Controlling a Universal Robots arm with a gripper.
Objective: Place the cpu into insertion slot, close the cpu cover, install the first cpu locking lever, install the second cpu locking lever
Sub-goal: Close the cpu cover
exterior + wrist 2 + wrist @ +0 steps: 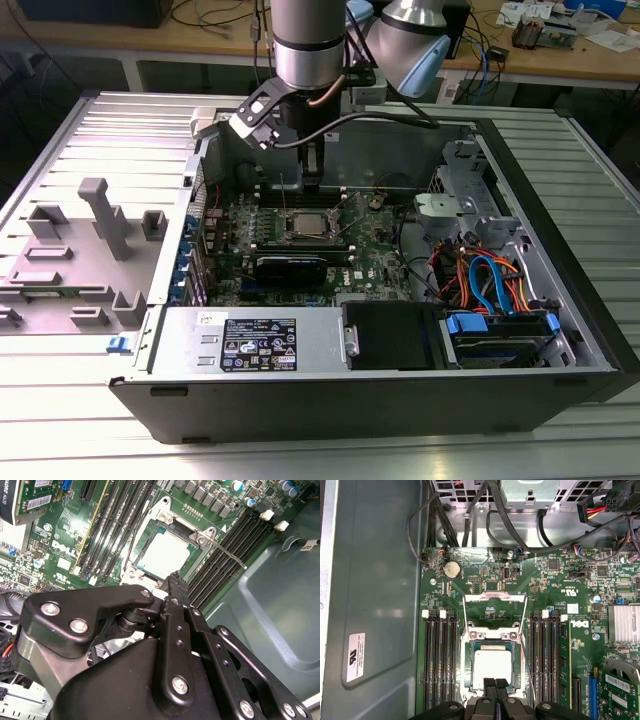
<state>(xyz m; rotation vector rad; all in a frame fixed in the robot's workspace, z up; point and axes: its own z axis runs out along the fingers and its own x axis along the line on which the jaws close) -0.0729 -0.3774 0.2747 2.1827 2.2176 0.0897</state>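
The cpu lies flat in the insertion slot on the green motherboard; its silver top also shows in the second wrist view and in the exterior view. The cpu cover stands open, tilted back from its hinge, with the board visible through its window. A thin wire locking lever sticks out beside the socket, unlatched. My gripper is shut with nothing in it. Its black fingertips hover just over the socket's edge near the cpu. In the exterior view it hangs above the socket.
Black memory slots flank the socket on both sides. A long black card lies in front of the socket in the exterior view. Cables and drive cages fill the case at the exterior view's right; a grey fixture sits outside the case on the exterior view's left.
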